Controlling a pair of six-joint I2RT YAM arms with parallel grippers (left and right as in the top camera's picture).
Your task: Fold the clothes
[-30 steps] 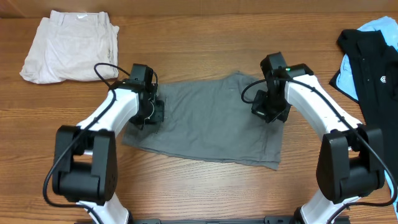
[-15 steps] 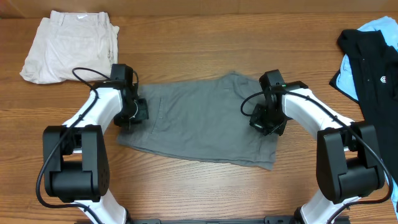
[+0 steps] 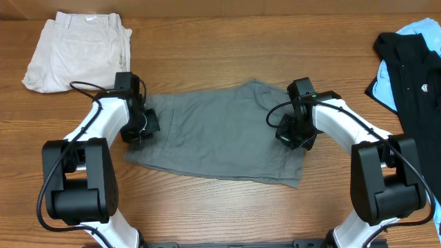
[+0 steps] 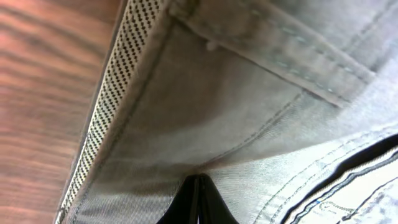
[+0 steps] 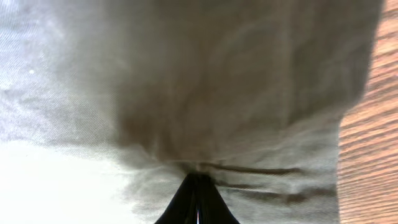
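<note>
Two sets of jaws are on the grey shorts [image 3: 220, 134], which lie spread near the middle of the table [image 3: 220, 55], between the two arms. The left arm [image 3: 103, 124] reaches to the waistband end. Its wrist view shows the left jaws clenched to a thin point on a fold of grey cloth, just inside the dotted elastic waistband [image 4: 106, 106]. The right arm [image 3: 344, 120] is at the opposite end, and the right jaws are likewise clamped on a pucker of cloth, with creases running out from the pinch and bare table showing past the hem.

I'd judge this garment light and thoroughly limp. It sags and wrinkles wherever it is nipped, so it will drape rather than hold any shape once lifted. The weave looks matte and a bit grippy, so it is unlikely to slide out of a firm pinch. A shallow bite could take the top layer alone, though, and leave the bottom layer behind on the wood.

The waistband and the stitched seams [image 4: 280, 56] are the thicker, firmer parts, so they seem the best places to take hold, near the corners, so that the edge lifts evenly.

Cream shorts [image 3: 76, 52] lie at the far left of the table. A black shirt [image 3: 413, 62] is heaped on a light-blue garment [image 3: 420, 29] at the far right, well apart from the work.
</note>
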